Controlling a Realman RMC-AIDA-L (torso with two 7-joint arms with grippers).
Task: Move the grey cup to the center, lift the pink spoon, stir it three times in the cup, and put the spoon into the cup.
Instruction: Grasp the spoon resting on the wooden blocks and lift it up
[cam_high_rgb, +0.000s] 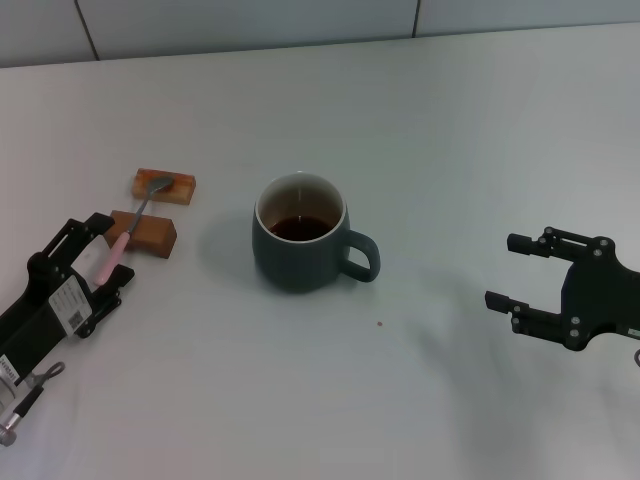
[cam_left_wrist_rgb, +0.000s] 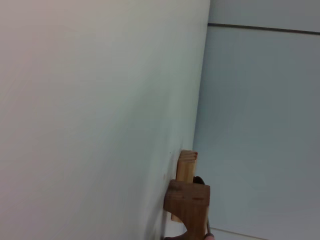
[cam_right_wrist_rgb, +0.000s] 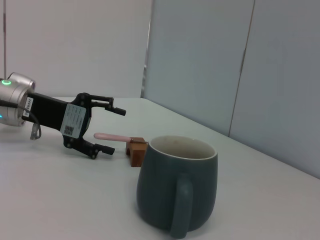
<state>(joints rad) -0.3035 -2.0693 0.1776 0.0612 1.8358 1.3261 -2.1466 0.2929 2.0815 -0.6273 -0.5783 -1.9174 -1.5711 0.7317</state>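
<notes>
The grey cup (cam_high_rgb: 300, 240) stands upright on the middle of the white table with dark liquid inside and its handle toward my right gripper; it also shows in the right wrist view (cam_right_wrist_rgb: 177, 192). The pink spoon (cam_high_rgb: 128, 235) lies across two brown blocks, bowl on the far block. My left gripper (cam_high_rgb: 108, 256) is open, its fingers on either side of the pink handle's end. The right wrist view shows that gripper (cam_right_wrist_rgb: 111, 131) open with the handle (cam_right_wrist_rgb: 111, 136) between its fingers. My right gripper (cam_high_rgb: 512, 272) is open and empty, to the right of the cup.
Two brown wooden blocks (cam_high_rgb: 165, 185) (cam_high_rgb: 143, 232) bear the spoon at the table's left; they also show in the left wrist view (cam_left_wrist_rgb: 188, 197). A grey panelled wall (cam_high_rgb: 300, 20) runs behind the table's far edge.
</notes>
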